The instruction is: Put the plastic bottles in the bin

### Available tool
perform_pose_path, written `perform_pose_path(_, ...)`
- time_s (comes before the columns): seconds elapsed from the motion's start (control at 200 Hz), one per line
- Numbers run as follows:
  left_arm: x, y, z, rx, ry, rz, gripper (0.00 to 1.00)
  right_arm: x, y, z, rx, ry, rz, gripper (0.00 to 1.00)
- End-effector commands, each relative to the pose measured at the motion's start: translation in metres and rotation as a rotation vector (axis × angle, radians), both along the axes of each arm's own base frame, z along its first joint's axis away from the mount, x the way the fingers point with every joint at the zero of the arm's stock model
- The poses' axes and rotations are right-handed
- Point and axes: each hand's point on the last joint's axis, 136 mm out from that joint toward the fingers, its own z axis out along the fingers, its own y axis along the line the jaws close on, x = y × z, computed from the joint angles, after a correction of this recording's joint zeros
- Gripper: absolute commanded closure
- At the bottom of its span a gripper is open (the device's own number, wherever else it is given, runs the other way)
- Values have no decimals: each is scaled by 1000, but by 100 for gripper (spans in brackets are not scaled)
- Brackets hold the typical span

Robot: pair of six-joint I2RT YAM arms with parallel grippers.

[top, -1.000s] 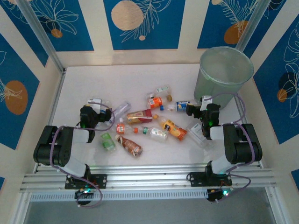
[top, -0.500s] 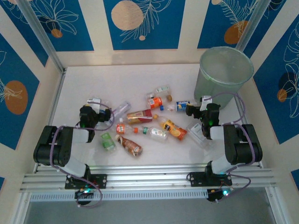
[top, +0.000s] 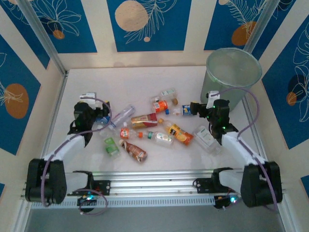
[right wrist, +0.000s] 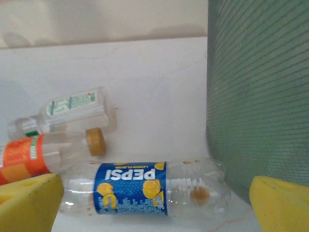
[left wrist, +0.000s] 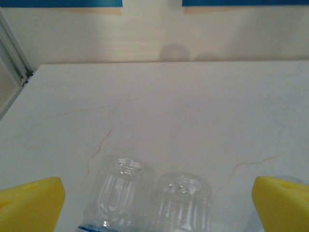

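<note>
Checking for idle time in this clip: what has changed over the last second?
Both arms lifted their claws higher above the table, mainly straight up. Both claws stay open, holding nothing. The small clear plastic bottles and the bin lie as before.

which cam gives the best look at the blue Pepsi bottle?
Right wrist: the Pepsi bottle lies on its side, close up, label readable, beside the bin. Top external gives a small blue-labelled speck near the bin's base. Left wrist faces two other clear bottles.
</note>
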Motion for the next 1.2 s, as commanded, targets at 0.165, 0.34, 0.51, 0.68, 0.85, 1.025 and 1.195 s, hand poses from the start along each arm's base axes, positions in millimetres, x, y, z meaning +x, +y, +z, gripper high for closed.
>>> perform_pose_path(0.165,-53,-3,3,-249,134,77,0,-91,-33,-12,96,298,-262,1)
perform_pose_path(0.34,-92,7,2,-292,253,175,0,-121,-32,-16,220,410,-347,1)
perform_pose_path(0.51,-100,15,-9,-199,398,211,0,-135,-35,-19,241,499,-409,1)
perform_pose_path(0.68,-73,3,-19,-173,491,149,1,-139,-39,-16,228,570,-451,1)
perform_pose_path(0.85,-51,-4,-26,-174,532,124,0,-142,-26,-34,215,752,-411,1)
perform_pose_path(1.025,-41,-12,-26,-208,520,96,1,-148,-32,-58,190,856,-471,1)
perform_pose_path(1.195,-40,-12,-24,-213,512,96,1,-136,-36,-50,259,782,-478,1)
